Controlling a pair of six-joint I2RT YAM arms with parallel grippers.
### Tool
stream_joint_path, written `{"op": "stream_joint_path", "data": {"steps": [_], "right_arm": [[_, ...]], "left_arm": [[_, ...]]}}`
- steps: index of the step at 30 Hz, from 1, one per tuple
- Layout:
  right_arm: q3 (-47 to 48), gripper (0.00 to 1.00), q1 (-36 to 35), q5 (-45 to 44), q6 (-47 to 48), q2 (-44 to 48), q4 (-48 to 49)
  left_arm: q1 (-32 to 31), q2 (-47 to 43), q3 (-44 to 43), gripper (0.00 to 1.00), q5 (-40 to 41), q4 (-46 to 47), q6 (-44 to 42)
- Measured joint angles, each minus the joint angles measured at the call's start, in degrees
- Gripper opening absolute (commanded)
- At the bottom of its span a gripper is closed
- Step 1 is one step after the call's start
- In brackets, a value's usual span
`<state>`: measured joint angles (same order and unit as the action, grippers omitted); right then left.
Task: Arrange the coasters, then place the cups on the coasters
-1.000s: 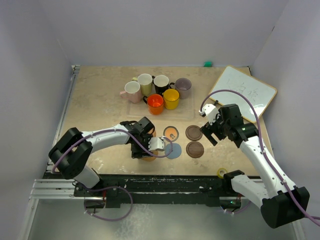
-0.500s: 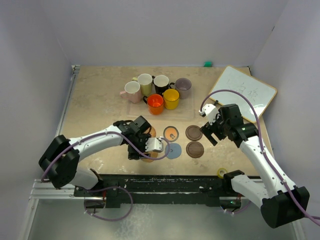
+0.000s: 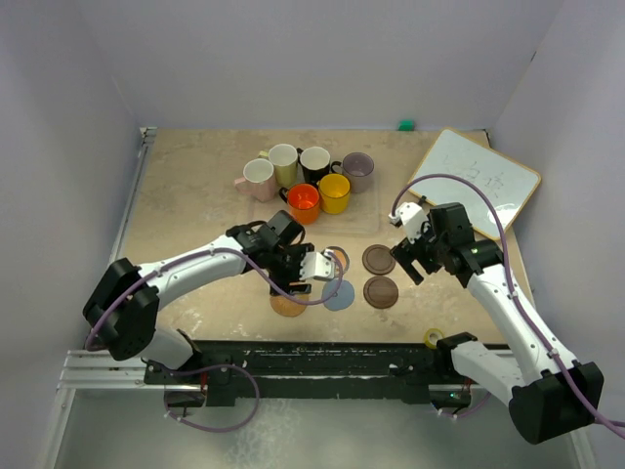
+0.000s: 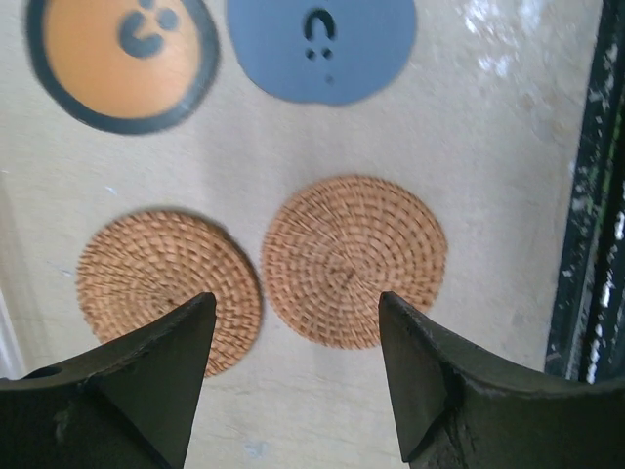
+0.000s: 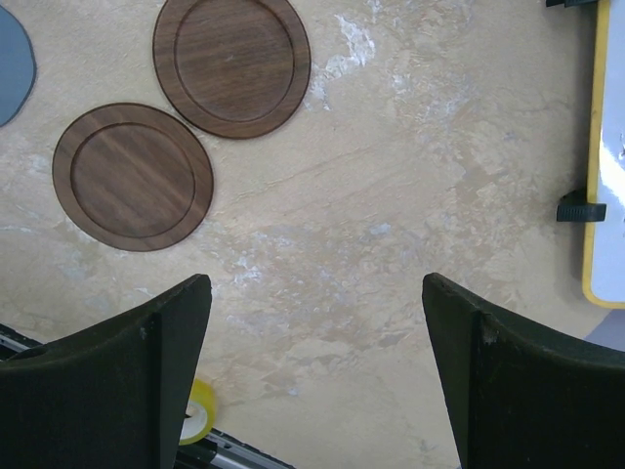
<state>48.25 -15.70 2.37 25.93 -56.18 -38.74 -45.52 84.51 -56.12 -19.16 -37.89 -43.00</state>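
Two woven orange-brown coasters (image 4: 354,259) (image 4: 168,288) lie side by side on the table below my left gripper (image 4: 298,313). That gripper is open and holds nothing. Beyond them lie the blue-grey coaster (image 4: 322,44) and the grey-rimmed orange one (image 4: 122,59). From above, my left gripper (image 3: 296,278) hovers over the far woven coaster, and the near one (image 3: 288,305) shows. Two dark brown coasters (image 5: 231,63) (image 5: 133,176) lie left of my open, empty right gripper (image 5: 317,293) (image 3: 408,256). The cups cluster at the back: pink (image 3: 259,178), yellow-green (image 3: 283,161), black (image 3: 315,163), mauve (image 3: 357,171), red-orange (image 3: 304,202), yellow (image 3: 334,192).
A whiteboard (image 3: 474,181) lies at the right back, with its yellow edge (image 5: 605,147) in the right wrist view. A small yellow tape roll (image 3: 433,338) sits by the front rail. A small green object (image 3: 405,124) rests at the back wall.
My left gripper has moved right and a little back, off the near woven coaster, which now lies uncovered. The right arm has not moved.
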Motion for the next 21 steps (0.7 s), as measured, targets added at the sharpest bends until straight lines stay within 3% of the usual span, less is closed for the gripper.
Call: {"op": "stream_joint_path", "data": {"steps": [8,21], "right_arm": [[0.1,0.91,0.0,-0.6,-1.4,0.0,0.4],[15.3,0.91,0.0,2.7,-1.0,-7.3,3.7]], "left_arm": [[0.6,0.2,-1.7,0.67,5.5,9.2,7.1],[16.4,-0.2,-9.0,0.67,9.2,14.4,19.7]]}}
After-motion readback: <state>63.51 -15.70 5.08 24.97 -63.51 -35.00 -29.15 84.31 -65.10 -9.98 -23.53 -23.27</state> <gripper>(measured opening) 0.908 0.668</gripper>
